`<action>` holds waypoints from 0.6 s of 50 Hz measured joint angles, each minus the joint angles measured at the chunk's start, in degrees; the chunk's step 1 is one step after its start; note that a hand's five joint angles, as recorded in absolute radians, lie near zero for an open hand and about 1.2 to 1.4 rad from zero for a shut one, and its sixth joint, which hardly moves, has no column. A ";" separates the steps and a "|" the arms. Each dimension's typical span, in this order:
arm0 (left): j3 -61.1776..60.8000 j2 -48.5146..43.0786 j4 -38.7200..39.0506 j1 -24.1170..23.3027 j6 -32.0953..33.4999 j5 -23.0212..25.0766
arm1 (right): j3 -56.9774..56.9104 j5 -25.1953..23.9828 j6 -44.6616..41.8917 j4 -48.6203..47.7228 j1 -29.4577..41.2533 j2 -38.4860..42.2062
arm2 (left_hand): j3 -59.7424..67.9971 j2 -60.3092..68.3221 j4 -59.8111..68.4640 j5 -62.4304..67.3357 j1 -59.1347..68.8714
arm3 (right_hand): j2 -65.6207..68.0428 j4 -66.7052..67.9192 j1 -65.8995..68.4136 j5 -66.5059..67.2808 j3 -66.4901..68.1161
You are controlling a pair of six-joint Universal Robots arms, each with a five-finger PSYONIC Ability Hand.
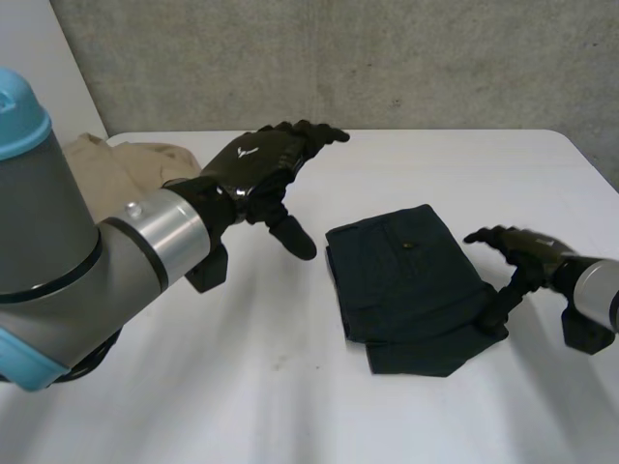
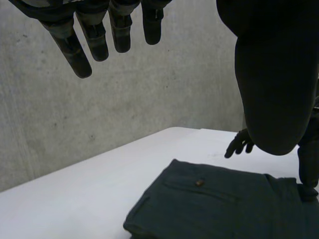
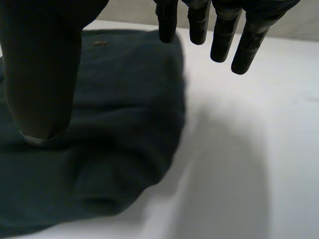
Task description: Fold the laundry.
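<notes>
Where the white desk (image 1: 290, 387) runs right of its middle, one dark garment (image 1: 406, 280) lies folded and flat, with a small button (image 1: 403, 244) on its top layer and a lower layer showing past the near edge. The right hand (image 1: 527, 246) is at the garment's right edge. Its thumb (image 3: 42, 74) has its tip set down on the cloth close to the near right corner, while its fingers (image 3: 224, 35) are straight and spread out over the bare desk beyond the cloth, released and grasping nothing. The left hand (image 1: 256, 164) hangs in the air over the desk to the left of the garment, apart from it. Its fingers are straight and relaxed, its thumb points down, and it holds nothing. One beige cloth (image 1: 111, 164) lies crumpled at the far left corner of the desk, well apart from the dark garment and partly hidden behind the left arm (image 1: 68, 261). That makes two pieces of laundry on the desk, one dark and folded, one beige and loose. A grey wall (image 1: 338, 58) stands behind the desk.
</notes>
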 measured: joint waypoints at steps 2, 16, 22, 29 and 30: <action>-1.33 0.49 0.12 0.23 -0.07 0.12 | 0.97 -1.39 -0.04 -1.09 0.04 1.16 | 0.00 0.00 0.00 0.00 0.00 | 0.00 0.00 0.00 0.00 0.00; -3.33 0.32 0.64 0.22 0.05 -0.23 | 0.81 -1.36 0.16 -7.52 0.43 6.57 | 0.00 0.00 0.00 0.00 0.00 | 6.44 3.39 7.31 3.42 6.07; -3.55 -0.02 1.40 0.25 0.02 -0.22 | -0.17 -0.35 0.22 -9.53 0.61 7.42 | 0.00 0.00 0.00 0.00 0.00 | 21.51 18.43 16.75 15.81 20.93; -3.98 -0.26 2.18 0.41 -0.04 -0.22 | -2.26 -0.02 0.32 -10.06 2.04 9.48 | 0.00 0.00 0.00 0.00 0.00 | 31.23 28.27 23.84 24.44 30.94; -4.02 -0.26 2.23 0.43 -0.04 -0.22 | -2.63 0.00 0.34 -10.06 2.29 9.77 | 0.00 0.00 0.00 0.00 0.00 | 35.08 32.78 26.17 28.66 35.33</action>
